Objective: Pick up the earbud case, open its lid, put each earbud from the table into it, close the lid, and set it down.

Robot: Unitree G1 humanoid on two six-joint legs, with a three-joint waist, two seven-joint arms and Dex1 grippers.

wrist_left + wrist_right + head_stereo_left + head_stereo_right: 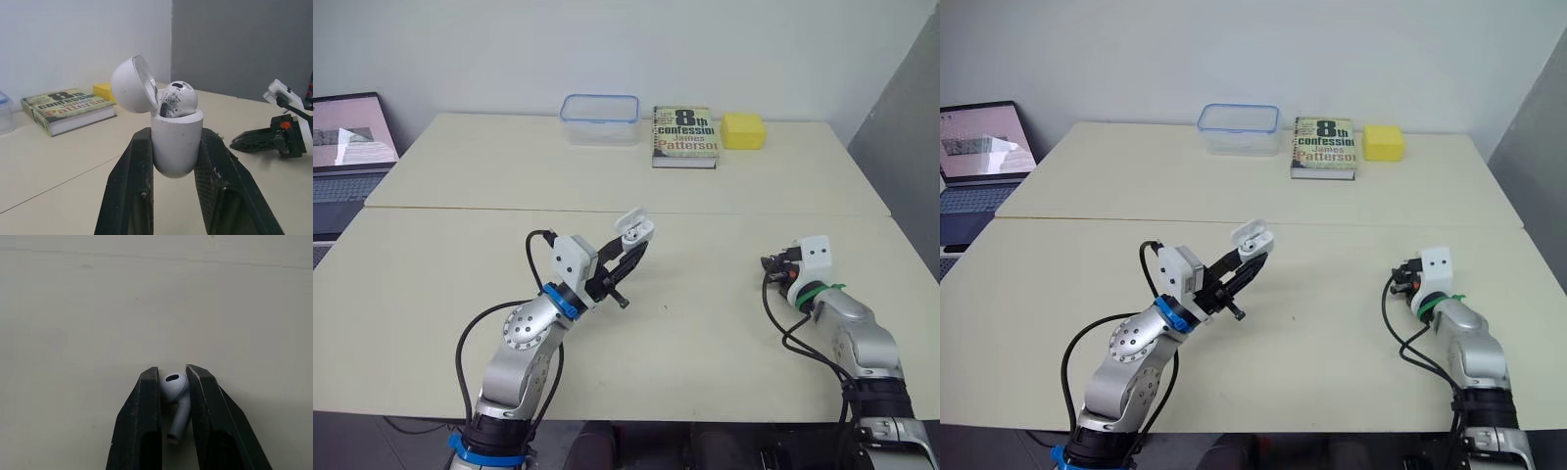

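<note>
Already the left gripper (628,252) clamps the case (176,147), lid (128,84) open, one earbud (177,98) seated; the right gripper (771,263) pinches the second earbud (175,385). Left: insert it, close, set down.

The book (1324,148) at the table's far edge reads "8th confession" — "James Patterson" below it

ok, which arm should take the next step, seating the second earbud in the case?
Right. The right claw is shut on the loose earbud, just above the table. The left claw grips the case, with its lid open and a seated earbud inside. Left should probably just hold steady.
</note>
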